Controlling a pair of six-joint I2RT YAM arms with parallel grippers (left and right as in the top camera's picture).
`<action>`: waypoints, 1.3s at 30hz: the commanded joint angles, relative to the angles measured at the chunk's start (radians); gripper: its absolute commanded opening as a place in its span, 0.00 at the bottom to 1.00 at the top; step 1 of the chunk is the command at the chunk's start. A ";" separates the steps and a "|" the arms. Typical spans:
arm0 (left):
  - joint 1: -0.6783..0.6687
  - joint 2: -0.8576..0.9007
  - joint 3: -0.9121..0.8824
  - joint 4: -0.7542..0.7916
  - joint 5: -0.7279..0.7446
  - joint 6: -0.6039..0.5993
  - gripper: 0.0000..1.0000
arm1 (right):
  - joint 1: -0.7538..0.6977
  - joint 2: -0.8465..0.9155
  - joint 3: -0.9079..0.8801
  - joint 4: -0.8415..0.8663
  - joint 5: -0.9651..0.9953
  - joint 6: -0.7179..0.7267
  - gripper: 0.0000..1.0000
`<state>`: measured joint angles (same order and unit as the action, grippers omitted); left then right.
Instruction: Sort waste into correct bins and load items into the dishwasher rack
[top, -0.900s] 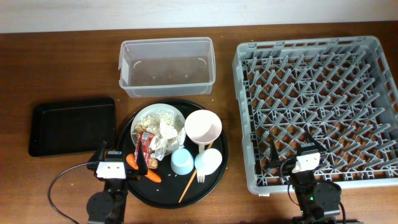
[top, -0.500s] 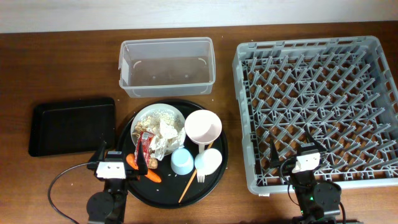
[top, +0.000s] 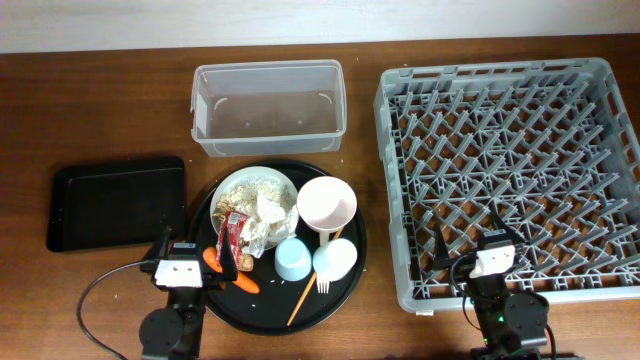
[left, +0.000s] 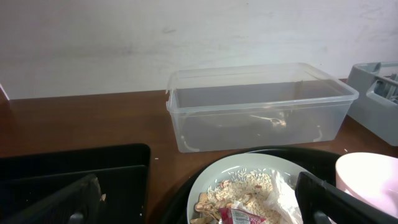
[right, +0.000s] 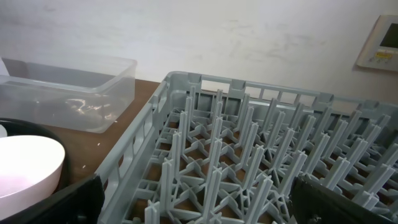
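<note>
A white plate (top: 256, 192) with rice, brown scraps, crumpled tissues (top: 268, 222) and a red wrapper (top: 232, 238) sits on a large round black tray (top: 345, 283). An orange carrot (top: 228, 272), pink bowl (top: 326, 204), blue cup (top: 292, 260), white cup (top: 336, 258), white fork (top: 323, 283) and chopstick (top: 300, 297) lie there too. The clear tub (top: 268, 108) is behind, the shallow black tray (top: 115, 202) at left, the grey rack (top: 510, 160) at right. My left gripper (top: 188, 248) is open at the round tray's front left. My right gripper (top: 470, 240) is open over the rack's front edge.
In the left wrist view the plate (left: 249, 186) with rice lies between my open fingers, the clear tub (left: 258, 106) beyond it. In the right wrist view rack pegs (right: 249, 155) fill the space between my fingers, the pink bowl (right: 28, 168) at left.
</note>
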<state>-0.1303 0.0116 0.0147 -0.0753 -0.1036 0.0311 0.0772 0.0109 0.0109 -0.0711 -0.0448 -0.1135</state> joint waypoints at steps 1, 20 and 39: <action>0.004 -0.006 -0.006 -0.001 0.013 0.015 0.99 | -0.006 -0.007 -0.005 -0.004 0.002 -0.010 0.98; 0.004 -0.006 -0.006 -0.001 0.013 0.015 0.99 | -0.006 -0.007 -0.005 -0.004 0.002 -0.010 0.98; 0.004 0.165 0.380 -0.380 0.060 -0.046 0.99 | -0.006 0.171 0.327 -0.299 -0.136 0.152 0.98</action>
<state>-0.1303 0.1001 0.2787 -0.3943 -0.0551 0.0090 0.0772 0.0982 0.2173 -0.3309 -0.1413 0.0280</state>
